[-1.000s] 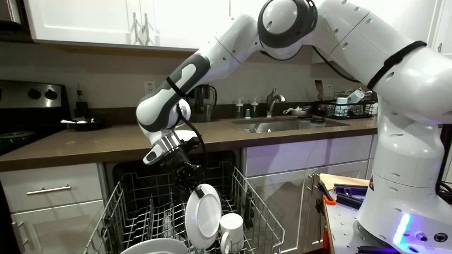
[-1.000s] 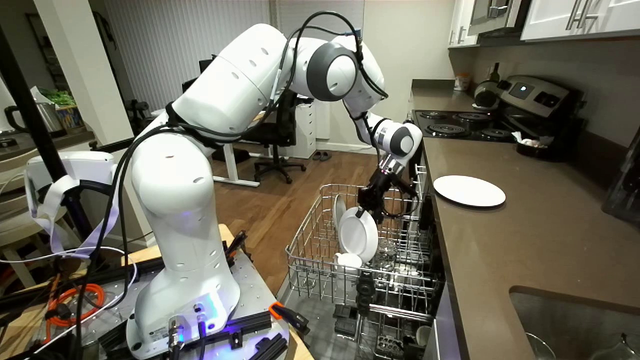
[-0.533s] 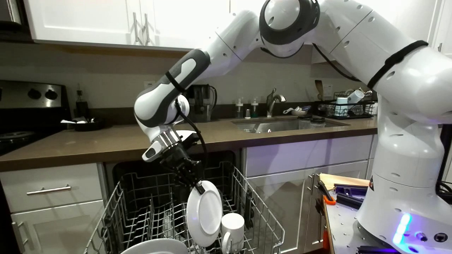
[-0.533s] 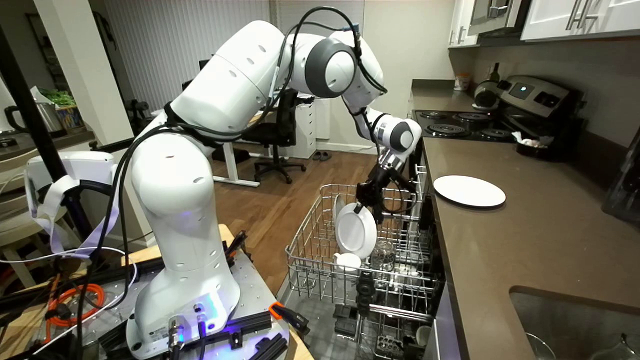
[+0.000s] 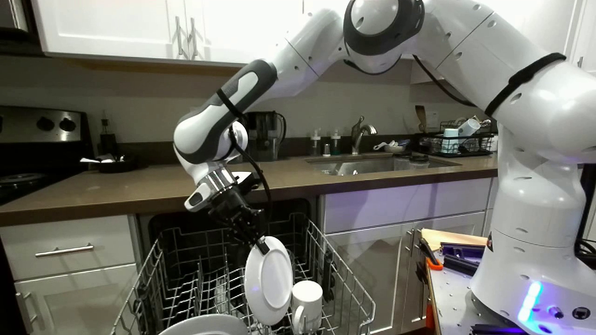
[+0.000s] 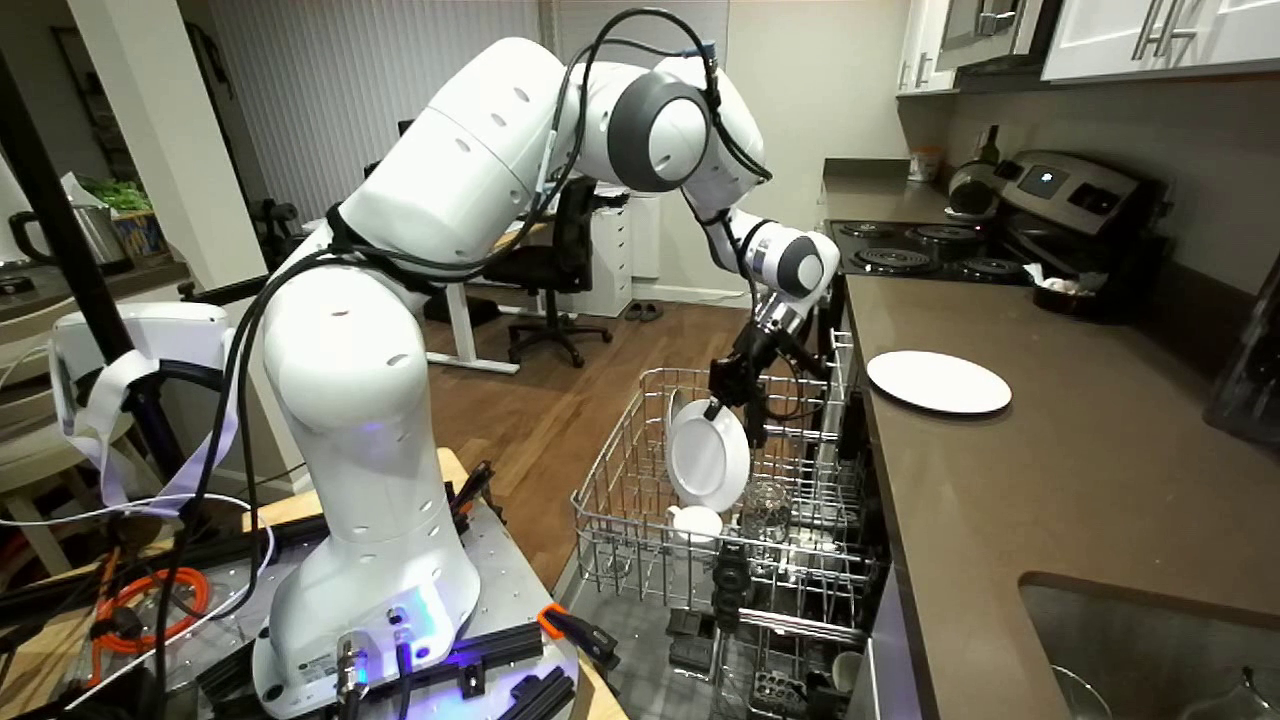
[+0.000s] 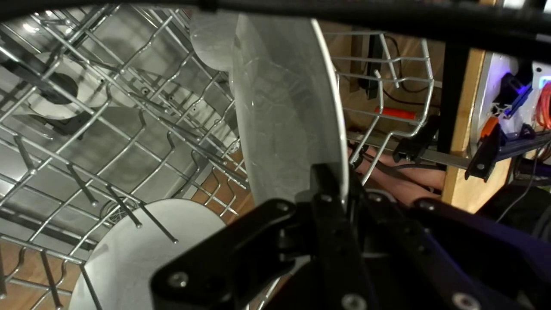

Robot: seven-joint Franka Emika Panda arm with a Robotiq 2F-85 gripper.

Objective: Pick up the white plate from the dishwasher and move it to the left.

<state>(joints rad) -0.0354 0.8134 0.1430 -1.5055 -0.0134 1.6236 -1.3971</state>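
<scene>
The glossy white plate (image 5: 274, 284) stands steeply tilted in the wire rack of the dishwasher (image 5: 298, 207), beside a white mug. It also shows in an exterior view (image 6: 708, 460) and fills the middle of the wrist view (image 7: 280, 103). My gripper (image 5: 261, 246) is shut on the plate's upper rim. In the wrist view, the black fingers (image 7: 341, 181) lie on either side of the rim. The gripper also shows in an exterior view (image 6: 714, 410). I cannot tell whether the plate's lower edge touches the rack.
The white mug (image 5: 307, 304) is right against or close to the plate. Another white plate (image 7: 142, 254) leans in the rack. The rack's wire rim (image 6: 690, 371) surrounds them. A clear glass (image 6: 767, 508) is in the rack. A white plate (image 6: 938, 382) lies on the brown counter (image 6: 1050, 480).
My gripper and the held plate have risen slightly. In an exterior view they have also shifted a little away from the counter. The mug has shifted very slightly.
</scene>
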